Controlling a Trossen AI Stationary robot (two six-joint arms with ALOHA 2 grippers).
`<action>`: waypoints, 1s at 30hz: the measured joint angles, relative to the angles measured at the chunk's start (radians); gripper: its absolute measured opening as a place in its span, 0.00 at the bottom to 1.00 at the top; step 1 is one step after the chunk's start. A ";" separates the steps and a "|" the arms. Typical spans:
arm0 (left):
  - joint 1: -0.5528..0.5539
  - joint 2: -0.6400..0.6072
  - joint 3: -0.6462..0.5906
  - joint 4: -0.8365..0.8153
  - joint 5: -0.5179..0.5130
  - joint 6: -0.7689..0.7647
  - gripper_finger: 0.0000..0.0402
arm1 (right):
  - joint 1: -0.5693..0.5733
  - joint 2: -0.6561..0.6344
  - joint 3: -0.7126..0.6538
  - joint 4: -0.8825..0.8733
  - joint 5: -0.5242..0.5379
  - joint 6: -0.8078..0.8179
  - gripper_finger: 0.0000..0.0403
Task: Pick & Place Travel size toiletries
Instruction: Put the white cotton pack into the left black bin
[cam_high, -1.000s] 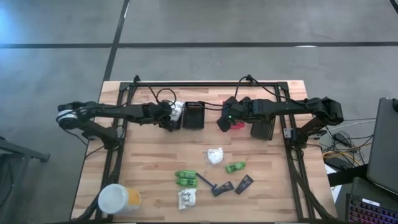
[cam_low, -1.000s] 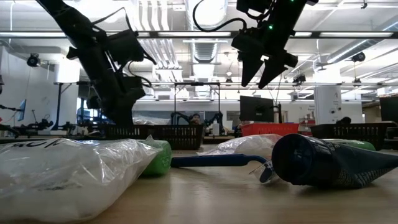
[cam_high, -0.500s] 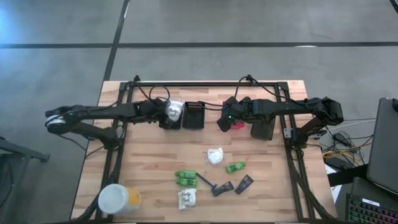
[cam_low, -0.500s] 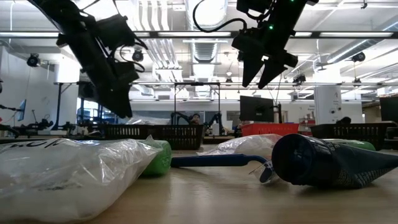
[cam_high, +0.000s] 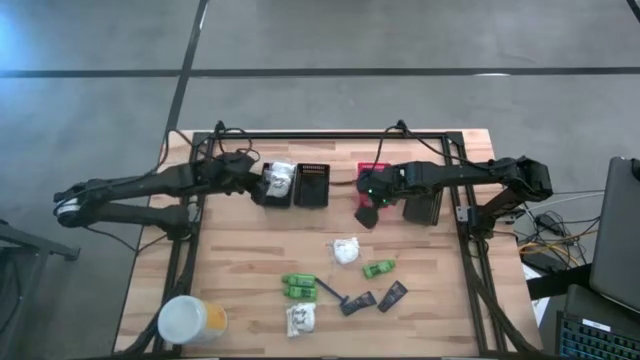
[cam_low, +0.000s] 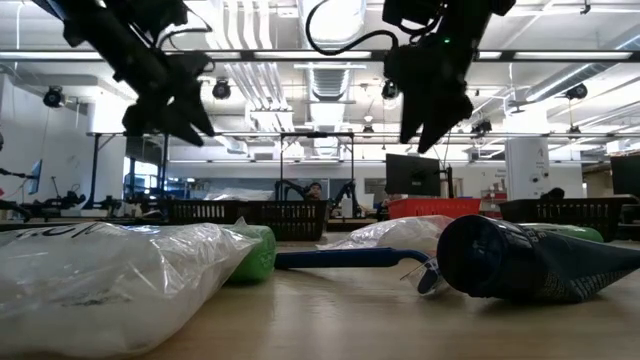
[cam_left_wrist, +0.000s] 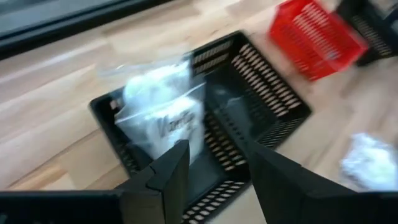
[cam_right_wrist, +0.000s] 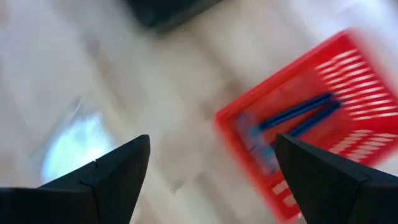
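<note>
My left gripper (cam_high: 254, 188) (cam_left_wrist: 217, 180) hangs open beside and above the left black basket (cam_high: 268, 196), where a white crinkly packet (cam_high: 279, 180) (cam_left_wrist: 163, 118) lies. My right gripper (cam_high: 366, 212) (cam_right_wrist: 221, 180) stands open over the table, next to the red basket (cam_right_wrist: 348, 81), which holds blue razors (cam_right_wrist: 298, 117). Nearer the table's front lie a white packet (cam_high: 345, 250), green packs (cam_high: 298, 287) (cam_high: 378, 269), a blue razor (cam_high: 335, 296), two dark sachets (cam_high: 358, 302) (cam_high: 392, 295) and another white packet (cam_high: 300, 319). Both grippers hang high in the low view (cam_low: 168, 122) (cam_low: 420, 135).
A second black basket (cam_high: 312, 185) stands between the left black one and the red one, and a third (cam_high: 424, 206) lies under my right arm. The white-and-yellow tub (cam_high: 190, 321) stands at the near left corner. Bare wood lies between the baskets and the loose items.
My left gripper has risen out of the left black basket; the white packet stays in the basket. My right gripper has rolled at the wrist by the red basket, staying at about the same height.
</note>
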 joint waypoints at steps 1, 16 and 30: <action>0.000 -0.010 0.004 -0.001 0.006 0.000 0.42 | 0.010 0.000 -0.008 -0.009 -0.027 -0.030 0.86; -0.016 0.000 0.005 -0.001 0.334 0.011 0.42 | 0.229 0.024 -0.089 -0.029 -0.066 -0.123 0.83; -0.137 0.024 0.004 -0.010 0.553 0.127 0.42 | 0.228 0.025 -0.054 -0.022 -0.012 0.409 0.86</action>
